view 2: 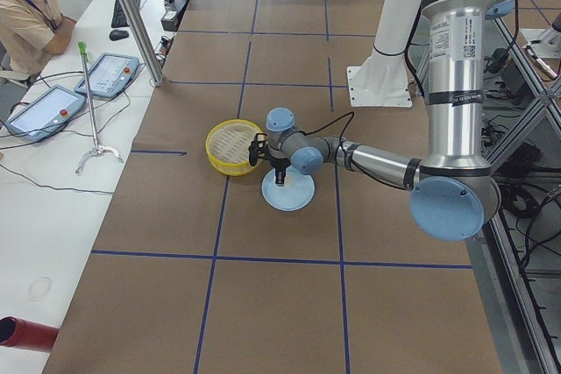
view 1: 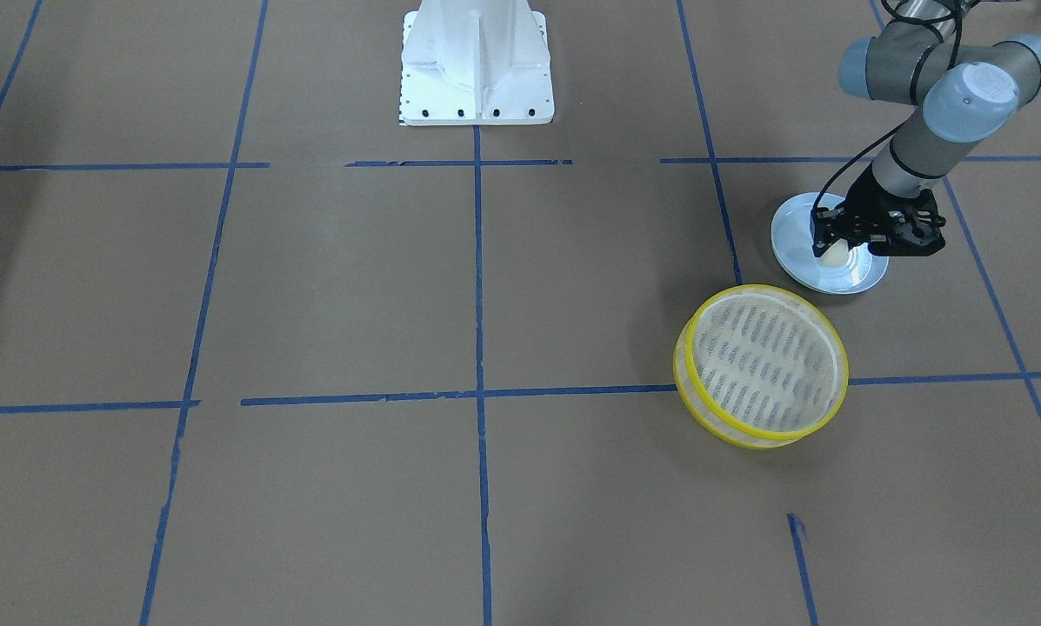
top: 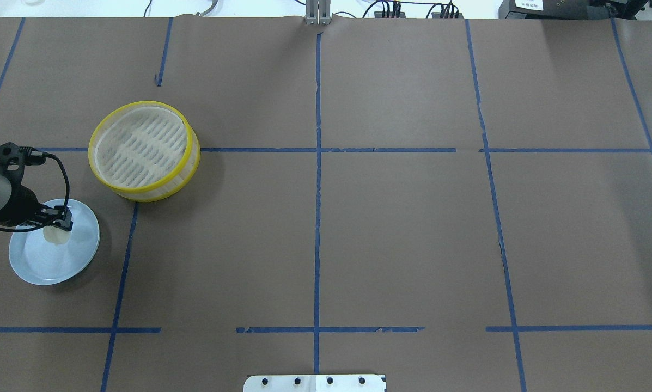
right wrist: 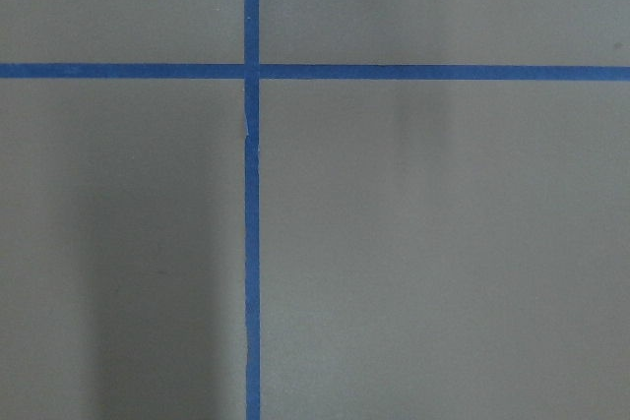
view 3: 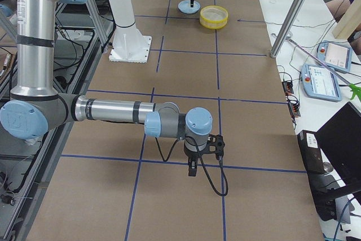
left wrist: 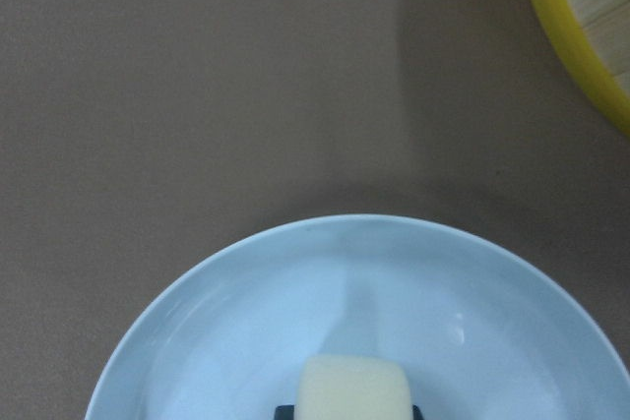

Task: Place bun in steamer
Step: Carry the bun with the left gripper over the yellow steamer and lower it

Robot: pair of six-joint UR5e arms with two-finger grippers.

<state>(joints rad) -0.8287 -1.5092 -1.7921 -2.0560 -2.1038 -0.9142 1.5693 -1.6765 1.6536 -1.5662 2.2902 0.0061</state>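
Observation:
The bun [view 1: 831, 254] is a small cream-white lump on the pale blue plate [view 1: 794, 228]. My left gripper [view 1: 835, 247] points down over the plate and is shut on the bun. In the left wrist view the bun [left wrist: 354, 389] sits between two dark fingertips at the bottom edge, over the plate [left wrist: 295, 292]. The steamer [view 1: 701, 407], with yellow rims and a slatted floor, stands empty beside the plate, and also shows in the overhead view [top: 140, 190]. My right gripper [view 3: 192, 170] hangs over bare table far from both; I cannot tell if it is open.
The table is brown paper with blue tape lines. The robot's white base [view 1: 477, 61] stands at the table's middle edge. An operator [view 2: 26, 15] sits by tablets beyond the table's far side.

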